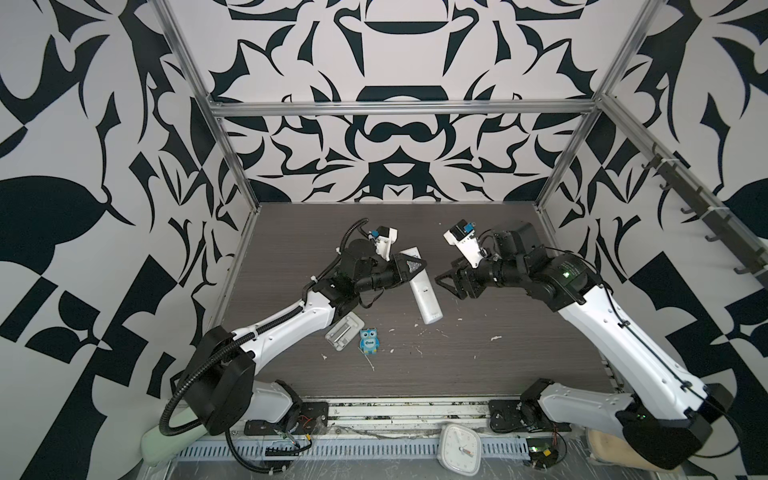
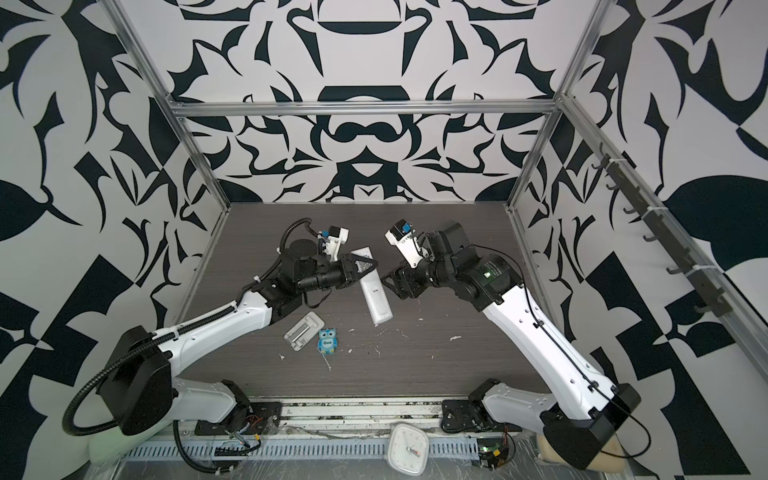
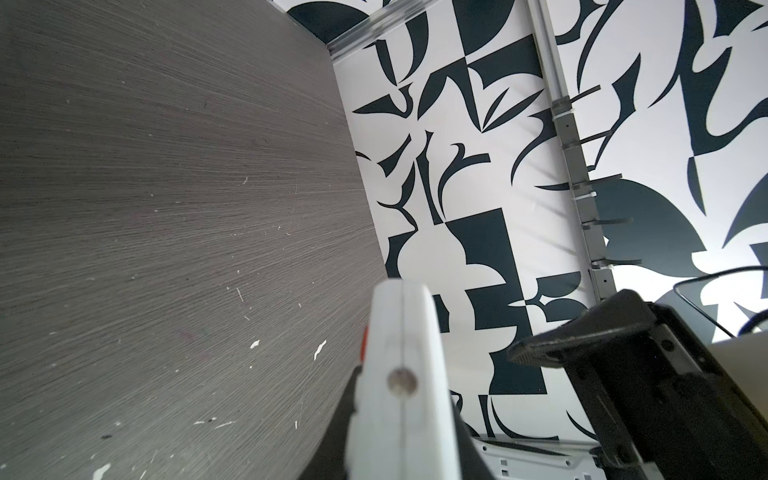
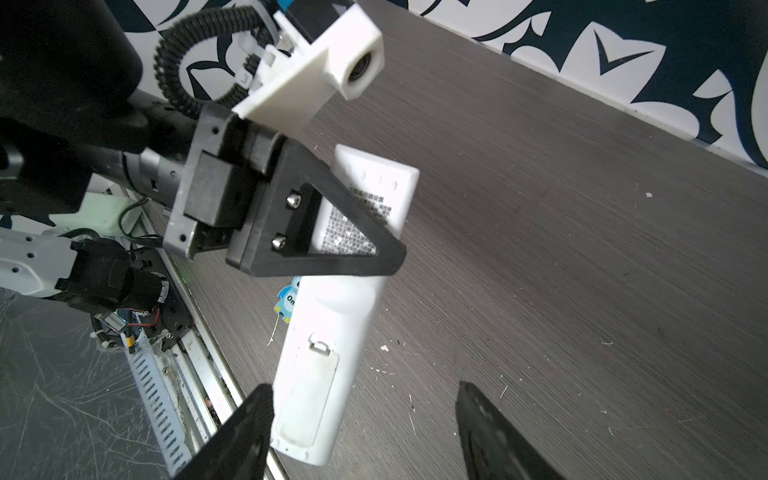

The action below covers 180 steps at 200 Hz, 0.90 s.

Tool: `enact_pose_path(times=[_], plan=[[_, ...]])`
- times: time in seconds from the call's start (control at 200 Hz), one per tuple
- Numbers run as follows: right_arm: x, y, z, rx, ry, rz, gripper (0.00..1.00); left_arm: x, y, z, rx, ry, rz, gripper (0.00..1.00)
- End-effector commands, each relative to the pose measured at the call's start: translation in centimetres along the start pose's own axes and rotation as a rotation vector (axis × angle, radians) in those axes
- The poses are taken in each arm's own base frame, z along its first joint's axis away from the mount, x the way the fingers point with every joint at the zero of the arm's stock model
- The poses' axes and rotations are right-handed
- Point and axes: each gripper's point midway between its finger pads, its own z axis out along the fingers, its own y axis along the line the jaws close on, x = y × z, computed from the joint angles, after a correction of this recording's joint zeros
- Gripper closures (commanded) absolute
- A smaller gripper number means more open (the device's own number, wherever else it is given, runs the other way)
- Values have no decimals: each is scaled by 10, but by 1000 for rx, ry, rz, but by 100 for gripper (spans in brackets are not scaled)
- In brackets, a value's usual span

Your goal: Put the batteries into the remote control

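Left claw [image 1: 415, 266] is clamped narrow on the remote control [image 1: 424, 297], mid-worktop [image 1: 478, 365], plain back turned up. Right claw [image 4: 363, 388] hangs wide and empty at the remote's lower end, one finger just beside it, gripping nothing. Look at the battery cover [image 4: 307, 399]: it sits flush, latch in place. And the batteries? Not one visible, neither loose nor in either claw. The grey tray [image 1: 357, 320] by the blue owl [image 1: 369, 341] holds something pale I can't make out. My read: either they're sealed inside and it's nearly done, or the cover has yet to come off.
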Motion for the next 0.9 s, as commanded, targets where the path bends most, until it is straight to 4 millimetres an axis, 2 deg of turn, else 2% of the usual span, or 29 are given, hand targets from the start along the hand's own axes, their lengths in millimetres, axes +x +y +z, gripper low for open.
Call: enact_pose_path(times=[0.0, 0.11, 0.27, 0.355, 0.445, 0.48, 0.555, 0.635, 0.895], plan=[[-6, -10, 0, 52, -28, 3, 27, -15, 1, -13, -109, -52, 18, 94], [-3, -12, 6, 40, -21, 22, 26, -21, 33, -21, -324, -70, -28, 94], [0, -2, 17, -37, -13, 24, 12, -35, 46, -31, -452, -148, -108, 94], [1, 3, 25, -83, -1, 33, 8, -42, 52, -37, -545, -173, -149, 93], [0, 15, 31, -170, -1, 41, 5, -50, 49, -36, -578, -188, -178, 93], [0, 20, 35, -211, -1, 43, 1, -55, 45, -35, -580, -199, -181, 93], [2, 26, 44, -273, 6, 45, 0, -63, 37, -29, -574, -202, -177, 92], [3, 23, 52, -270, 9, 53, 0, -68, 32, -29, -593, -200, -175, 92], [3, 3, 77, -194, 28, 70, 1, -65, 45, -32, -640, -231, -259, 91]])
